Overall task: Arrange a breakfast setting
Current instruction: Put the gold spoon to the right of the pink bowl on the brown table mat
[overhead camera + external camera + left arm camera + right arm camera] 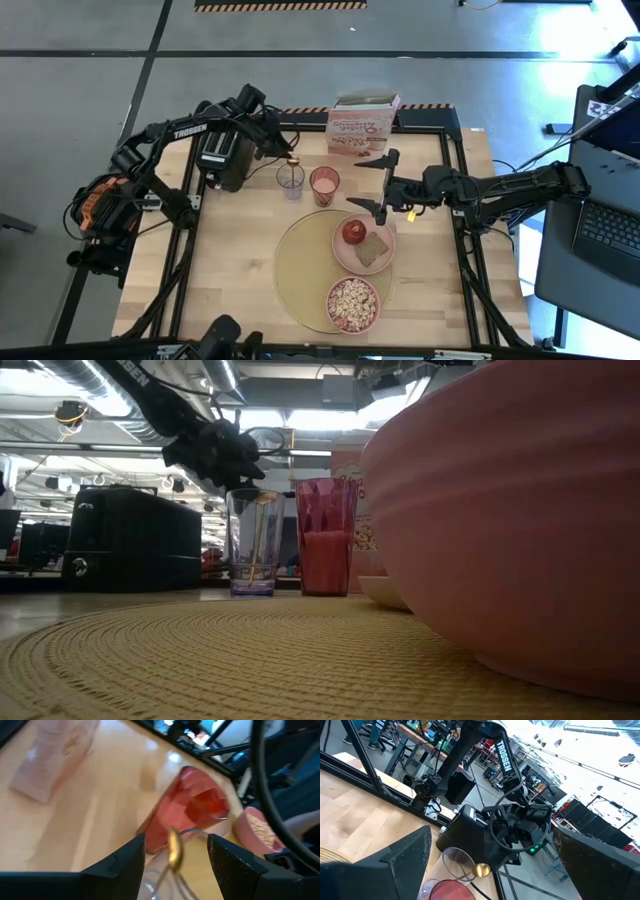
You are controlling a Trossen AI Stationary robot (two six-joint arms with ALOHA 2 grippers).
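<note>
Gold is what you are lining up on: the gold spoon (174, 851) is standing bowl-up in the clear glass (290, 179), directly between your left gripper (283, 147)'s parted fingers, which are not yet pinching it. Its long axis is running nearly upright. The red tumbler (324, 184) is crowding just beside the glass, the black toaster (222, 155) on the other side. Nearer the front edge of the tabletop, the placemat (296, 270), plate (345, 252) and bowl (353, 303) are waiting. Your right gripper (382, 184) is hanging open above the plate.
</note>
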